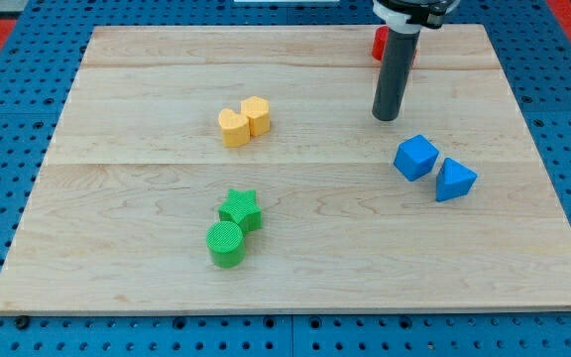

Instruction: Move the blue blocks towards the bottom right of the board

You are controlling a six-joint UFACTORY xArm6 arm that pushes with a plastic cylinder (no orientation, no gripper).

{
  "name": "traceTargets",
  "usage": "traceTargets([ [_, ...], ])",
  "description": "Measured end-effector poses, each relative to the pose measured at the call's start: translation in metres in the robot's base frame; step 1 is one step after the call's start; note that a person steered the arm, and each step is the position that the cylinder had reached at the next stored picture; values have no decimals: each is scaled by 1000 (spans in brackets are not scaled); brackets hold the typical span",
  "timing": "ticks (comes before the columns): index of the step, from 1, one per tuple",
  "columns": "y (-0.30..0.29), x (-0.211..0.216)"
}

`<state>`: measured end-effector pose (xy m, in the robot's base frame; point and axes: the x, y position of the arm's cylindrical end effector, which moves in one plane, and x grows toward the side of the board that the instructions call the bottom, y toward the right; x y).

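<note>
A blue cube and a blue triangular block lie close together at the view's right, a little above mid-height of the wooden board. The dark rod comes down from the view's top. My tip rests on the board just above and slightly left of the blue cube, with a small gap between them. The triangular block lies to the lower right of the cube.
A red block sits at the top edge, mostly hidden behind the rod. Two yellow blocks touch each other left of the tip. A green star and a green cylinder sit together at the lower middle.
</note>
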<state>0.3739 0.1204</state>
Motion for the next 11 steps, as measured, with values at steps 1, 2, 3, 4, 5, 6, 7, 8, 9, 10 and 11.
traceTargets([
  [1,4,26],
  [2,19,49],
  [3,39,59],
  [4,79,60],
  [5,83,79],
  [6,81,99],
  [7,81,113],
  [8,99,114],
  [9,105,134],
  [10,91,186],
  [11,75,193],
])
